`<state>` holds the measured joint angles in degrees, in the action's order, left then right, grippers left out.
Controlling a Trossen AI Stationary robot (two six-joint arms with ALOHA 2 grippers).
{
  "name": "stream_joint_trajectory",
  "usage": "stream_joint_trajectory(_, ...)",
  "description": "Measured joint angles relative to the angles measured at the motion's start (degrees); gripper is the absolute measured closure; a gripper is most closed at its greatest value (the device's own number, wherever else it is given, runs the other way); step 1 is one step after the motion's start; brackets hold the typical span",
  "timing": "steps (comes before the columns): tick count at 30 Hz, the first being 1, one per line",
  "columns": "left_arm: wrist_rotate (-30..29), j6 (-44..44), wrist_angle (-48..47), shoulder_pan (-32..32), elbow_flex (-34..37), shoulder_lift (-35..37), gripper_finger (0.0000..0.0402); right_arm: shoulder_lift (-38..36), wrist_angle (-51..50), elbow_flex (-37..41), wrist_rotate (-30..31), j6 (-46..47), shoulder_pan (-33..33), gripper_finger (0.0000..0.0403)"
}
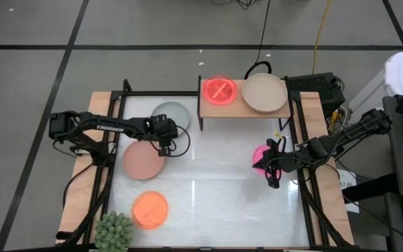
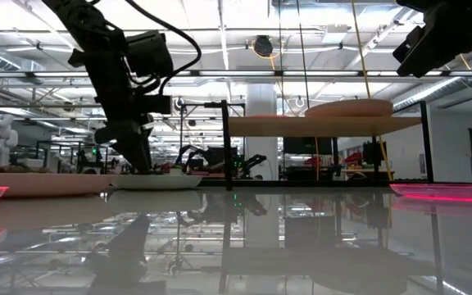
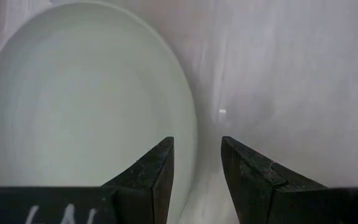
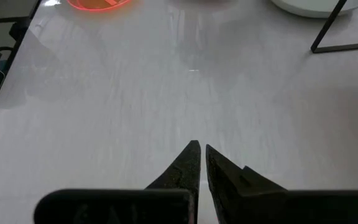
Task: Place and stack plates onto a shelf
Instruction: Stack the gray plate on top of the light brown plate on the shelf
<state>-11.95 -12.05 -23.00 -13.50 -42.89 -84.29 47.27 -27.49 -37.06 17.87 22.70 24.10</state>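
The light-wood shelf (image 1: pixel 243 110) stands at the table's far edge and carries a glossy red-magenta plate (image 1: pixel 219 91) and a beige plate (image 1: pixel 264 92). A pale grey-green plate (image 1: pixel 171 113) lies flat on the table beside the shelf. My left gripper (image 1: pixel 165 145) is low at this plate's near rim, open (image 3: pixel 196 146), with the rim (image 3: pixel 191 124) between its fingers. A dusty-pink plate (image 1: pixel 143 159), an orange plate (image 1: pixel 150 208) and a magenta plate (image 1: pixel 260 155) lie on the table. My right gripper (image 1: pixel 271 178) hangs shut (image 4: pixel 200 147) above the table, next to the magenta plate. My left gripper comes from above at the grey-green plate's near rim (image 3: pixel 188 146), one finger (image 3: pixel 160 168) over the plate's inside and the other (image 3: pixel 238 165) over the table outside it. Whether either finger touches the plate, I cannot tell. The plate lies flat on the table.
A spiky green plant (image 1: pixel 114 231) stands at the near left corner. The shelf's black legs (image 4: pixel 337 34) reach down to the table. Wooden edges (image 1: pixel 82 175) run along both sides of the table. The white tabletop (image 1: pixel 215 189) is bare in the middle.
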Motion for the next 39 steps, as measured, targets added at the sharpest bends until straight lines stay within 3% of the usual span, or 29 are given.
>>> stream_joint_trajectory(11,-1.1,-0.7,2.3,-0.3,1.5,0.0,0.0262,0.0,0.0,0.0,0.0,0.0,0.0,0.0392)
stream_joint_trajectory(20,-0.7,-0.9,2.4,-2.6,1.5,-4.9,0.0306,0.0,0.0,0.0,0.0,0.0,0.0,0.0392)
stream_joint_trajectory(29,-4.8,-2.3,3.8,-0.9,1.5,-6.5,0.0311,0.0,0.3,0.0,0.0,-1.1,0.0,0.0392)
stream_joint_trajectory(36,-7.1,-3.0,3.9,2.0,1.5,-5.8,0.0387,0.0,0.3,0.0,0.0,-1.0,0.0,0.0392)
stream_joint_trajectory(39,-8.6,-2.8,3.5,3.2,1.6,-5.8,0.0389,0.0,0.3,0.0,0.0,-0.9,0.0,0.0392)
